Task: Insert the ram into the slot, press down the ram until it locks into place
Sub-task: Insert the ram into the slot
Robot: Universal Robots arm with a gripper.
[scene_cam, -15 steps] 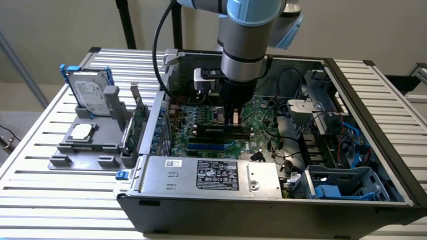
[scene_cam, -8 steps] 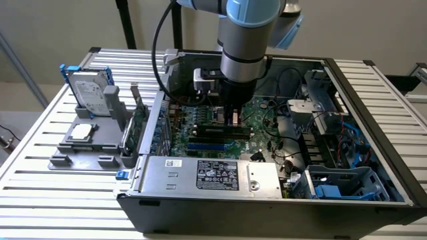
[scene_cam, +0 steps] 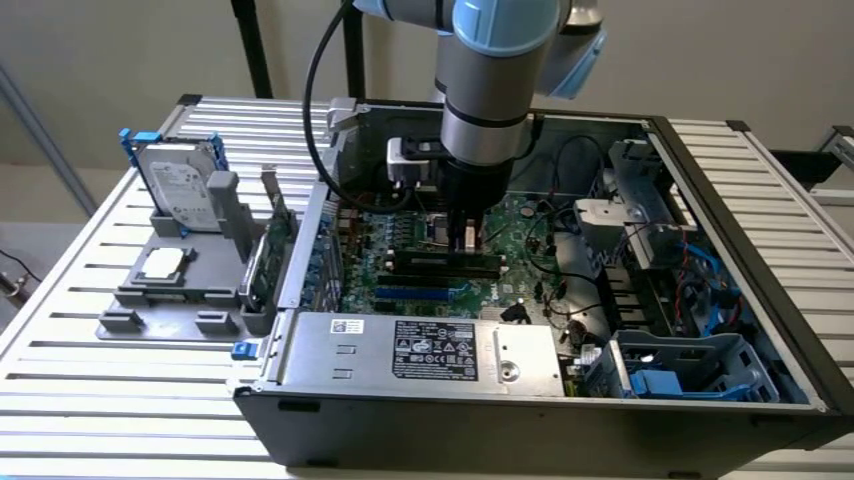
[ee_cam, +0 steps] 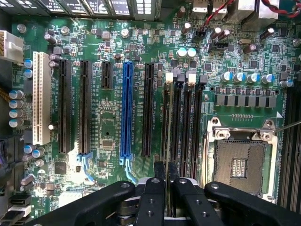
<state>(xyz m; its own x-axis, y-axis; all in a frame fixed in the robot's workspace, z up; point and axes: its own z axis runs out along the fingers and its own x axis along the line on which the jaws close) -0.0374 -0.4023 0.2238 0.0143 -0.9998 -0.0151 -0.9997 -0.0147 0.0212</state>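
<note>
The computer case lies open with the green motherboard (scene_cam: 521, 225) facing up. My gripper (scene_cam: 463, 246) hangs straight down over the black memory slots (ee_cam: 186, 127). In the wrist view the gripper (ee_cam: 166, 172) has its two black fingers (ee_cam: 159, 175) close together on a thin edge-on strip, the ram (ee_cam: 166, 132). The ram runs along the outermost black slot, on the side of the blue slot (ee_cam: 126, 110). In the exterior view the ram (scene_cam: 424, 261) stands as a long dark bar in that slot, under the fingertips. How deep it sits cannot be told.
The silver processor socket (ee_cam: 240, 162) lies beside the memory slots. The power supply (scene_cam: 420, 350), loose cables (scene_cam: 574, 290) and a blue drive cage (scene_cam: 687, 365) crowd the case. On the exterior view's left, a hard drive (scene_cam: 180, 185) stands in a grey holder (scene_cam: 167, 290).
</note>
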